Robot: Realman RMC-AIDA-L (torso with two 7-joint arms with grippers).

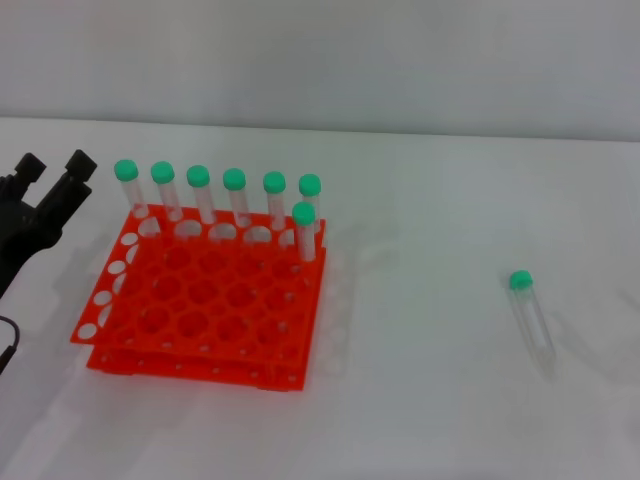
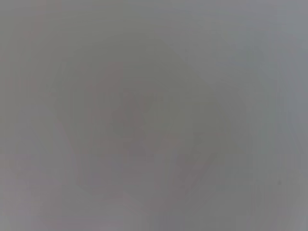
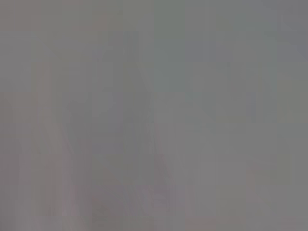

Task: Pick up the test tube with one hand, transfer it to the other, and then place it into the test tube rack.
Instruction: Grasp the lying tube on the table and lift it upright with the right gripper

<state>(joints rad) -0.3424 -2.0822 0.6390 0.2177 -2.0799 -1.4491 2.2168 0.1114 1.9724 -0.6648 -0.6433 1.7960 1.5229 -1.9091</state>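
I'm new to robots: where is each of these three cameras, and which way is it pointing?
Head view: on the robot's head, looking forward and down at the white table, the test tube rack and the loose test tube lying to its right; only the left gripper, open, shows at the left edge.
Left wrist view: on the left arm's wrist; only a featureless grey blur, no body part recognisable.
Right wrist view: on the right arm's wrist; likewise grey blur.
Shared: the two wrist views share only that blankness; nothing recognisable matches the head view.
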